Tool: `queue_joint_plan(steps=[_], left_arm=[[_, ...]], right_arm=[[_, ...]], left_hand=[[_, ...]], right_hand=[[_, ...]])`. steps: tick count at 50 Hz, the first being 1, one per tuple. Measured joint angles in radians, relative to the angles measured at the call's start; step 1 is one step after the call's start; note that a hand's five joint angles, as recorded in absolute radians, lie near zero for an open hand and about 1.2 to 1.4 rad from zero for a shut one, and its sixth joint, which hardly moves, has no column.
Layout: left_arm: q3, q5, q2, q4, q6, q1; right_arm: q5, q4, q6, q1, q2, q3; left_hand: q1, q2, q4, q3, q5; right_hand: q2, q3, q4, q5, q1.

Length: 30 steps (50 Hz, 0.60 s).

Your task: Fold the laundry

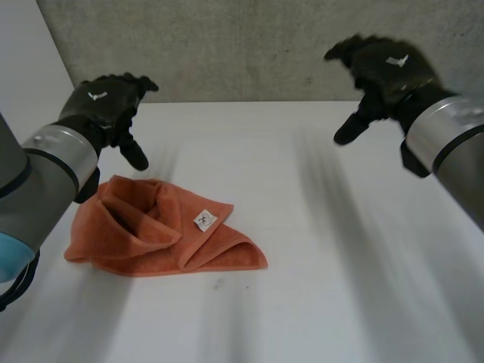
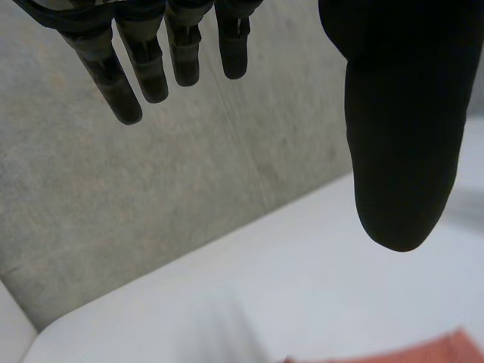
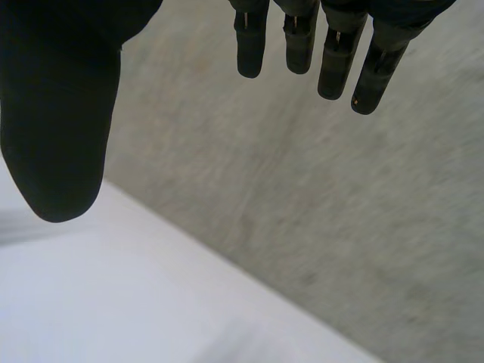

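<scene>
Fingers (image 2: 125, 87) of the left hand (image 1: 106, 102) are hanging spread and empty, upper left of the frame; the right hand (image 1: 382, 72) is hovering likewise, upper right. The orange towel (image 1: 151, 227) is lying crumpled on the worktop (image 1: 340, 265), lower left, near the left hand. Folding seems unstarted; next, I'd judge, it needs spreading flat.

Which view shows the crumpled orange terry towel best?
Head view: the whole crumpled orange terry towel lies on the white table, small white tag facing up. The left wrist view catches a strip of the towel. The right wrist view looks at grey wall and table.
</scene>
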Motion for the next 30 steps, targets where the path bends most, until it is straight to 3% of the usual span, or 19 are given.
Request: queue_joint_plan(steps=[7, 12, 30], left_arm=[[-0.025, -0.023, -0.042, -0.024, 0.203, 0.001], [-0.075, -0.053, -0.043, -0.052, 0.271, 0.010], [-0.299, -0.087, -0.035, -0.035, 0.278, 0.113]], right_arm=[[-0.025, 0.054, 0.000, 0.083, 0.117, -0.013], [-0.028, 0.057, 0.002, 0.154, 0.216, -0.033], [-0.068, 0.030, 0.002, 0.339, 0.598, -0.249]], left_hand=[[0.123, 0.124, 0.118, 0.118, 0.119], [0.225, 0.224, 0.224, 0.224, 0.225], [0.149, 0.140, 0.138, 0.141, 0.139]], right_hand=[[0.000, 0.000, 0.000, 0.000, 0.000], [0.000, 0.000, 0.000, 0.000, 0.000], [0.000, 0.000, 0.000, 0.000, 0.000]])
